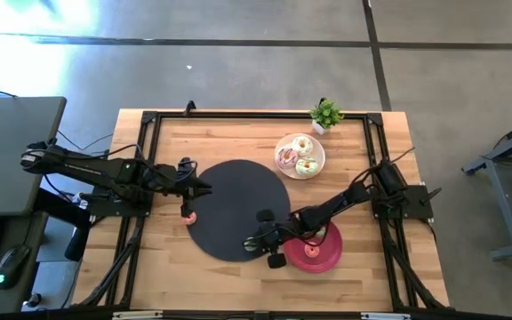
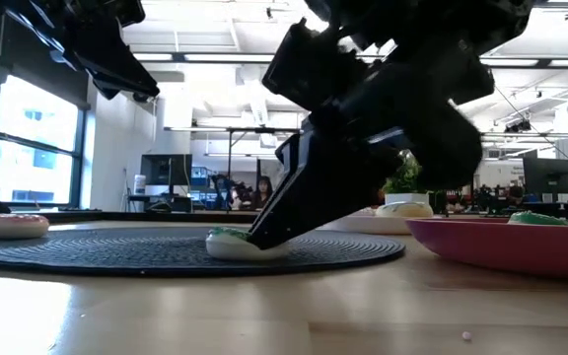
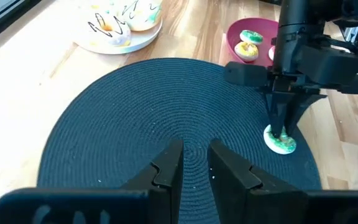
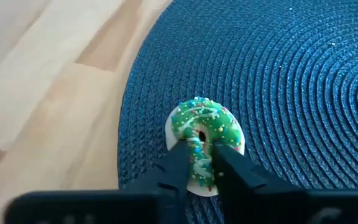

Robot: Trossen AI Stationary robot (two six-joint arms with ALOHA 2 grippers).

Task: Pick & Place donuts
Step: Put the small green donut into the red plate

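Woven round mat bears glossy green-iced ring donut, right fingers pinching it.

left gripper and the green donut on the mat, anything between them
Nothing: in the left wrist view, only bare black mat lies between the left gripper and the green donut, where the right gripper stands.

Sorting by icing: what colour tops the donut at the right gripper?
Green icing with sprinkles on the donut, clearest in the right wrist view.

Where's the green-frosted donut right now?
The green-frosted donut lies on the black mat, at its edge nearest the red plate, pinched by the right gripper.
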